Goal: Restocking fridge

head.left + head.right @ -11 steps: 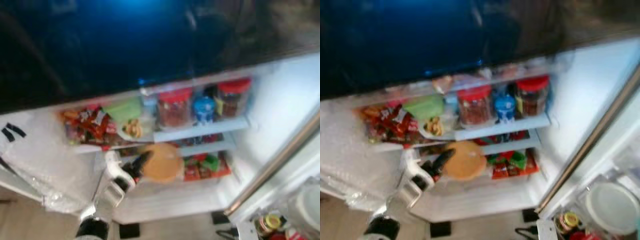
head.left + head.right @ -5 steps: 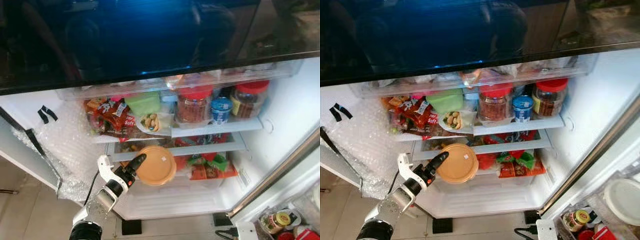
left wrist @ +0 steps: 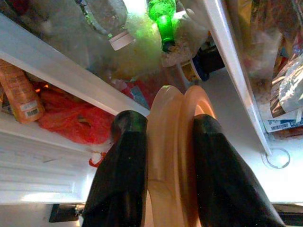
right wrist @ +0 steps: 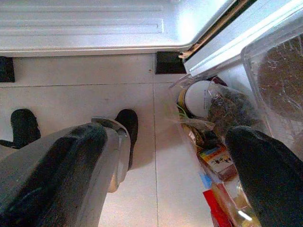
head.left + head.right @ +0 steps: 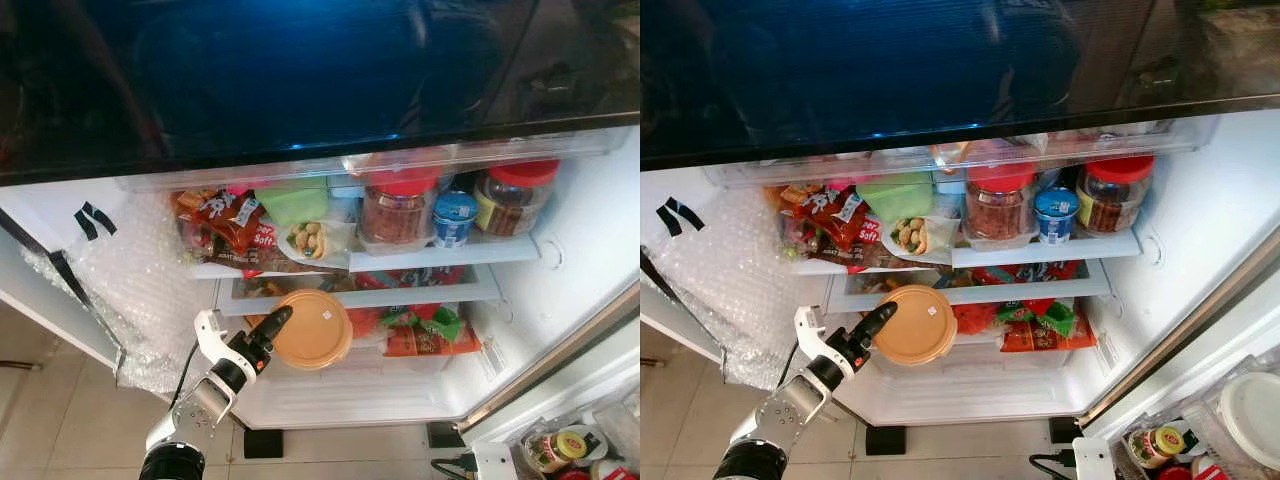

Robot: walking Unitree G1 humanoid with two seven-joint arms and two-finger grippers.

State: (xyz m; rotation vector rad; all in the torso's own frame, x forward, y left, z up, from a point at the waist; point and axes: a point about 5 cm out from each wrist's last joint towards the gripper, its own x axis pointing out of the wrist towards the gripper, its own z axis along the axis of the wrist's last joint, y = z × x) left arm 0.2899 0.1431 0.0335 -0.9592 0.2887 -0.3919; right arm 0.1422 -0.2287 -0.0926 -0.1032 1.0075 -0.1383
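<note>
My left gripper (image 3: 163,137) is clamped on a round tan container (image 5: 312,329), 1 black finger (image 3: 120,175) on each flat side, so the container stands on edge between them. I hold it in front of the open fridge (image 5: 1180,200), level with the lower shelf (image 5: 365,297) and just ahead of the red and green packets (image 5: 425,333) lying beneath it. On the upper shelf (image 5: 1045,250) stand 2 red-lidded jars (image 5: 398,208) with a small blue-lidded tub (image 5: 455,217) between them; to their left sit a green-lidded box (image 5: 292,203), a flat food packet with a filled wrap pictured on it and red snack packs (image 5: 225,225). Bubble wrap (image 5: 140,290) lines the fridge's left side. My right gripper (image 4: 165,156) hangs over the tiled floor (image 4: 75,99) beside the door bins (image 4: 246,85), its fingers spread wide apart with nothing between them.
</note>
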